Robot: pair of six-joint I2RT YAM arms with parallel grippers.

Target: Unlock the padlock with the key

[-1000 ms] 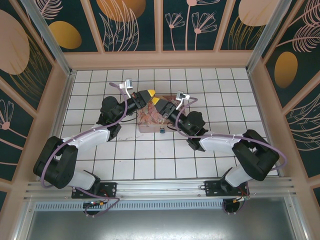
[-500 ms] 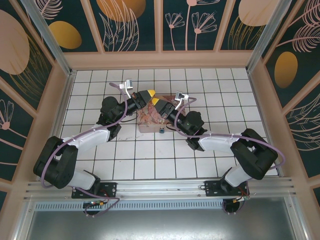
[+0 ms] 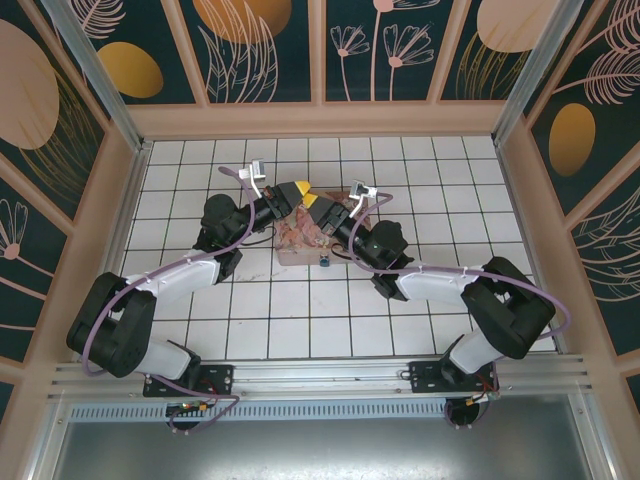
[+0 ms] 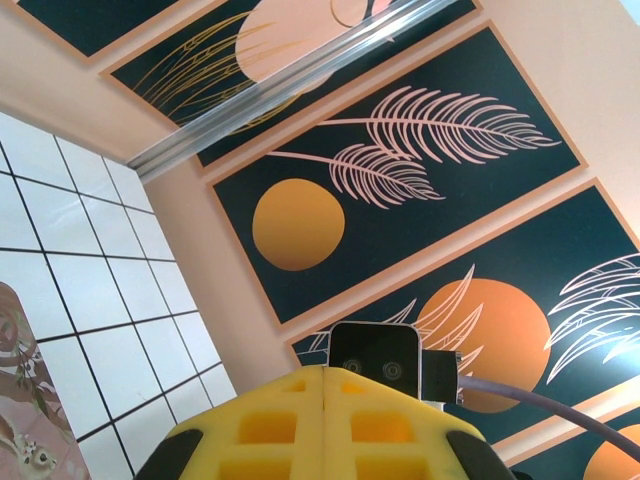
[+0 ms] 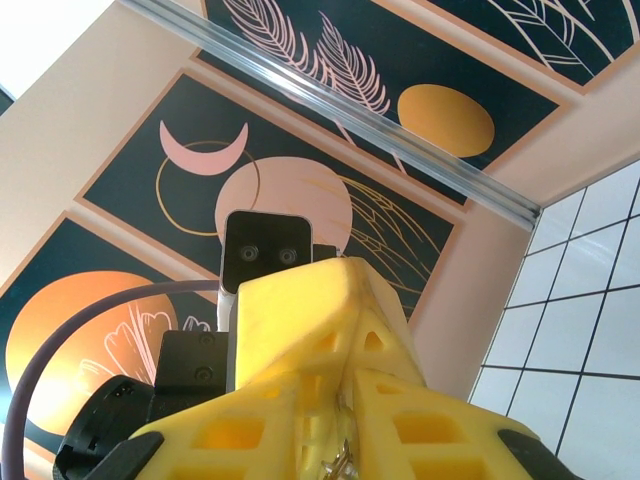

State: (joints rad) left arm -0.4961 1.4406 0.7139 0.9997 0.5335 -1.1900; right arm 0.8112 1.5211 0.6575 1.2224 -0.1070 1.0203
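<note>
On the white tiled table [image 3: 400, 170], the padlock [image 3: 325, 262] lies just past the near edge of the pink tin [image 3: 298, 240], right by it; from the top view I can't tell if they touch. It's tiny, with a blue body, and the shackle is too small to make out. Neither of my grippers is on it. The tin sits mid-table between my two forearms, which come in from left and right. Both wrists are over the tin's far side, well clear of the padlock. My left gripper [image 3: 300, 188] and right gripper [image 3: 313, 201] sit just beside each other, yellow tips nearly meeting. Both are tipped up towards the patterned walls, not down at the tiles. Left wrist view: my yellow fingers [image 4: 260, 430] are pressed flat together along a straight seam, with nothing visible between them. A corner of the tin shows at the lower left, over tiles. Right wrist view: fingers [image 5: 290, 400] are still partly open. A small metal piece [image 5: 342, 462] shows in the gap between them near the bottom edge. It's too small and cropped to tell whether it's the key.
</note>
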